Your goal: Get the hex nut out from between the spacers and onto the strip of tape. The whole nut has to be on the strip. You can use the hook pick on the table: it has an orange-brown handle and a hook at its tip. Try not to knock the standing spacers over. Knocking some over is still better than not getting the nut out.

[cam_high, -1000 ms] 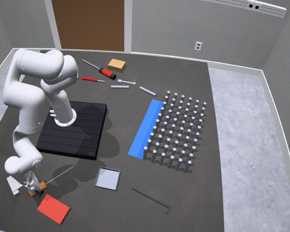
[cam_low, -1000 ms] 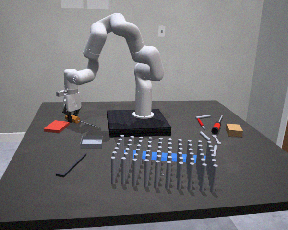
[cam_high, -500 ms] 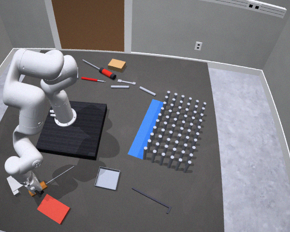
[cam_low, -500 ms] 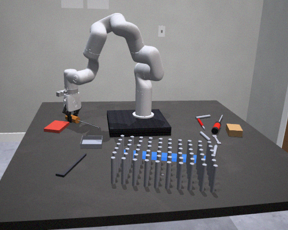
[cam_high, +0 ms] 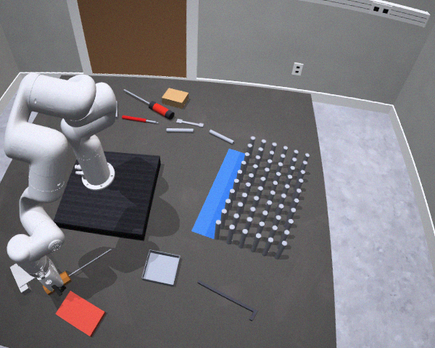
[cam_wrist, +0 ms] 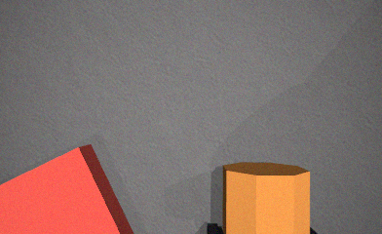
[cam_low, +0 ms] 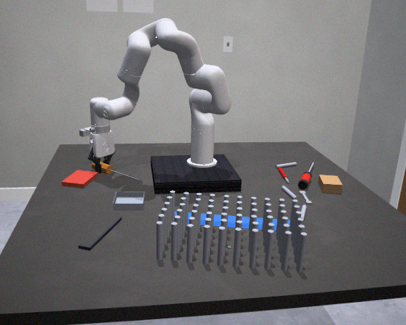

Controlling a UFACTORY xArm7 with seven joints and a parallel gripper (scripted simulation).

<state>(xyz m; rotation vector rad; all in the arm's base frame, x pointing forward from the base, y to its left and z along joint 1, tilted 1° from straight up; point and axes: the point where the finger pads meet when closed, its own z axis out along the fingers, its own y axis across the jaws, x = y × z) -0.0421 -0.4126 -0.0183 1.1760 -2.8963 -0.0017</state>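
In the top view, far over at the table's 8 o'clock corner, the gripper (cam_high: 54, 285) hangs low off the bent white arm, its jaws partly closed and clamped on the orange-brown handle of the hook pick (cam_high: 64, 278), whose thin grey shaft runs out toward 2 o'clock across the dark table (cam_high: 180, 315). Just beside the gripper at its 5 o'clock lies a flat red block (cam_high: 80, 312); the wrist view shows that block (cam_wrist: 47, 200) apart from the faceted handle (cam_wrist: 266, 200), with dark finger ends barely showing on either side of the handle at the bottom edge. Moving right, the black base plate (cam_high: 112, 202) carries the arm's foot, and at its 5 o'clock sits a shallow grey tray (cam_high: 160, 267). Past that, toward 4 o'clock, lies a dark L-shaped bar (cam_high: 227, 296). Up at the table's 12 o'clock are a red-handled screwdriver (cam_high: 156, 106), a tan block (cam_high: 175, 97) and some small grey tools. Further right the blue strip of tape (cam_high: 217, 193) runs along the left flank of the upright grey spacers (cam_high: 266, 194). The hex nut is not discernible from above; in the exterior view a tiny pale speck (cam_low: 229, 246) sits on the table between the front rows of spacers, well apart from the strip, though it is too small to confirm.
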